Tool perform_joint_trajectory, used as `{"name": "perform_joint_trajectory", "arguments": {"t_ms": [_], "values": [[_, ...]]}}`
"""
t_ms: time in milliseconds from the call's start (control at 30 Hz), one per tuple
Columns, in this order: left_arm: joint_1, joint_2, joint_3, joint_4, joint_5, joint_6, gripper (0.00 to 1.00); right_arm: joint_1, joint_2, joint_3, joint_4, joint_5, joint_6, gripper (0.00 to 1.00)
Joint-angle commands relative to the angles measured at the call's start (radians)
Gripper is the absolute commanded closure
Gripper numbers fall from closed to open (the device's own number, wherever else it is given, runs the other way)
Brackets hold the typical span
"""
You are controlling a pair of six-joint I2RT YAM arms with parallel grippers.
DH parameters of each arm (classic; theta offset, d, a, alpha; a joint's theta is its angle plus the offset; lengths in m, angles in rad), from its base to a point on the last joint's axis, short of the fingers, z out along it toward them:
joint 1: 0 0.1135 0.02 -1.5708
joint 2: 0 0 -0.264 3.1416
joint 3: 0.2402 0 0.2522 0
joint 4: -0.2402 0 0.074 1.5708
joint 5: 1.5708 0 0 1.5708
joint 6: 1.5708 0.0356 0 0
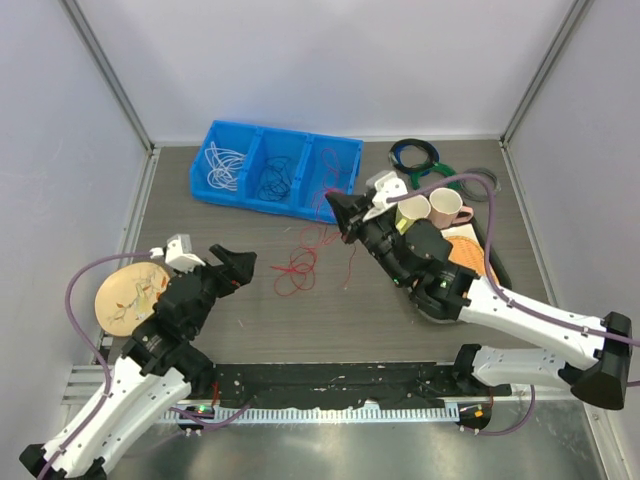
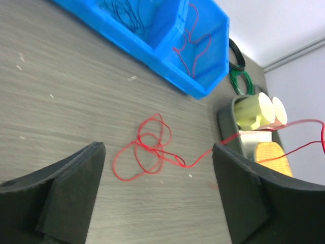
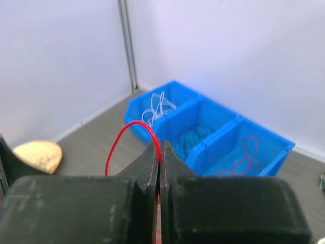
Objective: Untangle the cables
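Note:
A red cable (image 1: 297, 268) lies in a loose tangle of loops on the table in front of the blue bin (image 1: 250, 203). One strand rises from it to my right gripper (image 1: 335, 207), which is shut on the red cable (image 3: 133, 125) above the table. My left gripper (image 1: 236, 262) is open and empty, just left of the tangle. In the left wrist view the loops (image 2: 147, 152) lie between and beyond its fingers. The bin holds white cables (image 1: 224, 167) at the left, dark blue cables (image 1: 277, 178) in the middle and another red cable (image 1: 338, 180) at the right.
Green and black coiled rings (image 1: 414, 154) lie at the back right. Two cups (image 1: 430, 208) and an orange object (image 1: 462, 250) sit on a dark tray under the right arm. A round wooden plate (image 1: 128, 297) lies at the left. Walls enclose the table.

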Motion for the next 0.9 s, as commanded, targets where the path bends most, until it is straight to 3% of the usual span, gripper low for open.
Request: {"name": "perform_joint_trajectory", "arguments": {"t_ms": [0,167,400,867], "values": [[0.004,0.046,-0.010,0.072,0.100,-0.015,0.00,-0.014,0.094,0.173,0.007,0.135,0.003,0.99],[0.004,0.078,-0.016,0.068,0.116,-0.017,0.00,-0.112,0.228,0.357,-0.017,0.101,0.029,0.99],[0.004,0.063,-0.032,0.058,0.076,-0.018,0.00,-0.222,0.341,0.492,0.016,0.005,0.089,0.99],[0.004,0.112,-0.023,0.042,0.021,-0.006,0.00,-0.273,0.608,0.733,0.124,0.009,0.020,0.99]]}}
